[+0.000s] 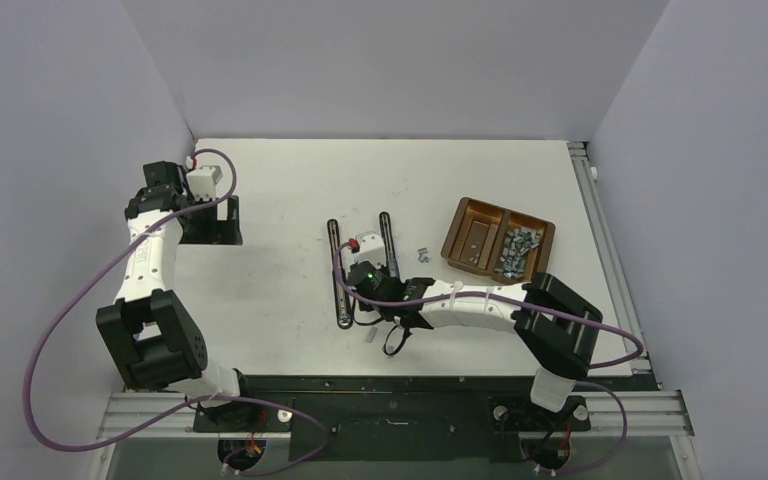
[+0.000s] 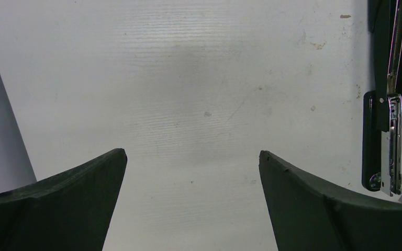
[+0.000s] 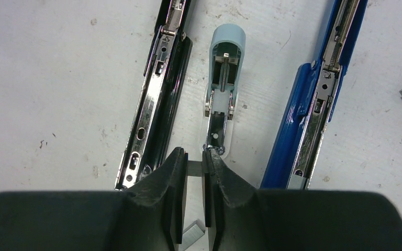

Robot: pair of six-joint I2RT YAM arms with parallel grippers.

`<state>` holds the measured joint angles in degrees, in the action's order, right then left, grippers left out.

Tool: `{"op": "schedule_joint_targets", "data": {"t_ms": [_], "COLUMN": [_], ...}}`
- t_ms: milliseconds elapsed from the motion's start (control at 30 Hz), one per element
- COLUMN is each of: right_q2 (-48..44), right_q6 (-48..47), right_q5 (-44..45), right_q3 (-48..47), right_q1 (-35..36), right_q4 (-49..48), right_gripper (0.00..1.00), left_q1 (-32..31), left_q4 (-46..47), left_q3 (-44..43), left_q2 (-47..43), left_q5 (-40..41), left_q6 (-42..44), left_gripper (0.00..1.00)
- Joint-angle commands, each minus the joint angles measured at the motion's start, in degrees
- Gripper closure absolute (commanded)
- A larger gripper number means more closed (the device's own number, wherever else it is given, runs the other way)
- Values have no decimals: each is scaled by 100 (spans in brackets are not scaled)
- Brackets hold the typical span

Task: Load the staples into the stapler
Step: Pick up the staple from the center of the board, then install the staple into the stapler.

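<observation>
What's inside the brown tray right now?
In the brown tray, the left compartment holds a few staple strips; the right, a heaped pile of staples. Anything beneath that pile is covered.

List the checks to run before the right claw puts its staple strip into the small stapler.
1. Grip: staple strip pinched in right claw: ok.
2. Target: small light-blue stapler lies open, channel exposed: ok.
3. Alignment: strip over channel: not ok, it looks left of it.
4. Height of strip above channel: cannot tell.
5. Other arm: left claw open, holding nothing: ok.
</observation>
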<state>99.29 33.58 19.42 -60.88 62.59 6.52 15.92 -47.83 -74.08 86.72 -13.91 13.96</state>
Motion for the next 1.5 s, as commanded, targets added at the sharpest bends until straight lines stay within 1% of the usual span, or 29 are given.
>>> {"op": "schedule_joint_targets", "data": {"t_ms": [0, 167, 600, 1467], "right_q2": [-97, -7, 261, 432], "right_q6": [42, 1, -65, -150], "right_q5": [345, 395, 318, 247], "right_q3": [66, 92, 78, 77], "right_q1": [8, 0, -100, -220], "right_q4": [-559, -780, -818, -739], "right_gripper": [91, 91, 91, 91], "left_q1": [45, 43, 43, 41], "left_q4": [99, 94, 118, 64], "left_q3": [-251, -378, -621, -772], "left_q2": [-17, 80, 437, 548], "left_q5": [-44, -33, -68, -166], "left_q6": [-51, -68, -126, -130], "left_gripper": [4, 4, 4, 4]}}
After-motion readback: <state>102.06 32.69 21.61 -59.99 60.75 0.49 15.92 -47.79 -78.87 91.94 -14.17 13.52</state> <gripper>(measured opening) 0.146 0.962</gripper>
